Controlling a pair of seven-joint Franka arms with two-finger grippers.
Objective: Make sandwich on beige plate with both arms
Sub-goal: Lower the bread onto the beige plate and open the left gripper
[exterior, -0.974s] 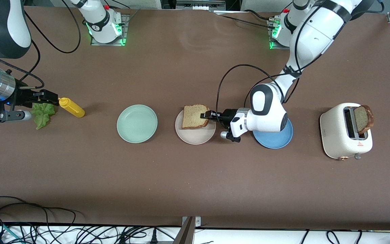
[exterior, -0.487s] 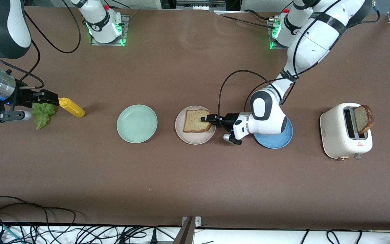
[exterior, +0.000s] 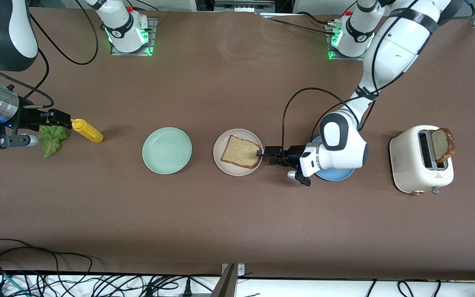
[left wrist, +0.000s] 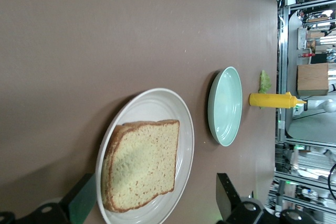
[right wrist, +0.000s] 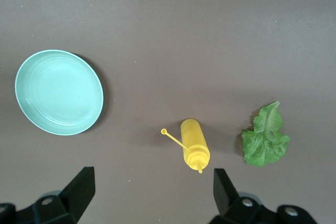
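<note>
One slice of bread (exterior: 241,151) flat on the beige plate (exterior: 229,169), mid-worktop (exterior: 237,222). Left hand (exterior: 261,153) low at that plate's rim toward the left arm's end, fingers spread wide, gripping nothing, one fingertip at the slice's edge. Blue plate (exterior: 332,176) under the left wrist. Second slice (exterior: 443,145) upright in the white toaster (exterior: 421,165) at the left arm's end. Mint-green plate (exterior: 167,150) beside the beige one. Right hand (exterior: 62,119) waiting, fingers wide, empty, over the yellow bottle (exterior: 87,130) and lettuce leaf (exterior: 52,139) at the right arm's end.
</note>
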